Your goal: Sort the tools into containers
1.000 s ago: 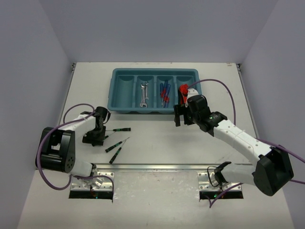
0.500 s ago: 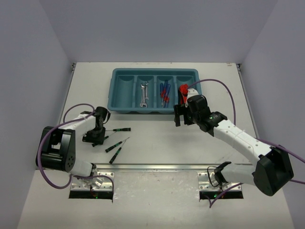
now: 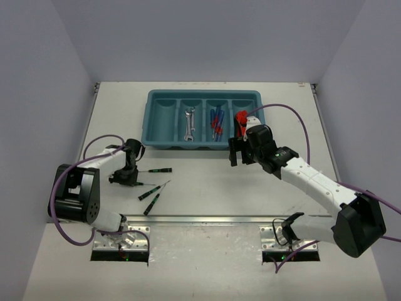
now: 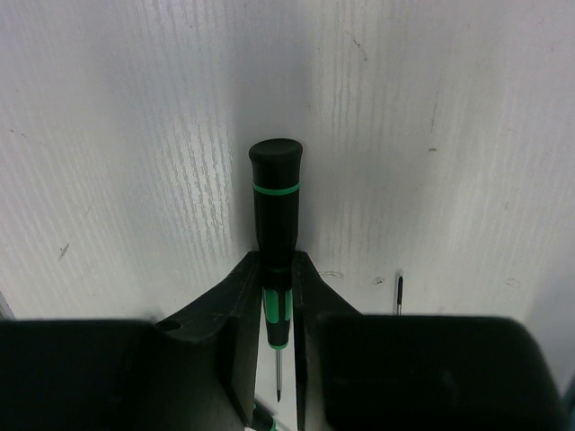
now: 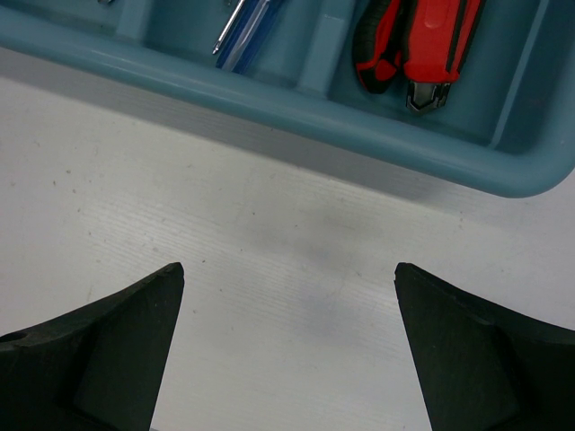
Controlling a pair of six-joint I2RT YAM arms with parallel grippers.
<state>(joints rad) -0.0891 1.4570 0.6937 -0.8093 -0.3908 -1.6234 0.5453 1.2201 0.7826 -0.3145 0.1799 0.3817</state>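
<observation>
My left gripper [image 3: 124, 177] is shut on a thin black-and-green precision screwdriver [image 4: 275, 202], low over the table at the left; in the left wrist view [image 4: 276, 269] the handle sticks out past the fingers. Three more precision screwdrivers lie to its right [image 3: 160, 170], [image 3: 153, 190], [image 3: 150, 204]. The teal tray [image 3: 203, 145] stands at the back with a silver wrench [image 3: 189, 123], blue-handled screwdrivers [image 3: 217, 122] and red-and-black utility knives [image 3: 240, 118] in separate compartments. My right gripper [image 3: 237, 153] is open and empty just in front of the tray [image 5: 287, 269].
The tray's leftmost compartment [image 3: 164, 118] holds nothing. The tray's near rim [image 5: 269, 103] lies just ahead of the right fingers, with the utility knives behind it. Grey walls bound the table on three sides. Purple cables loop beside both arms.
My left wrist has turned a little and shifted slightly, and the gripper has closed on the screwdriver. The right arm has not moved.
</observation>
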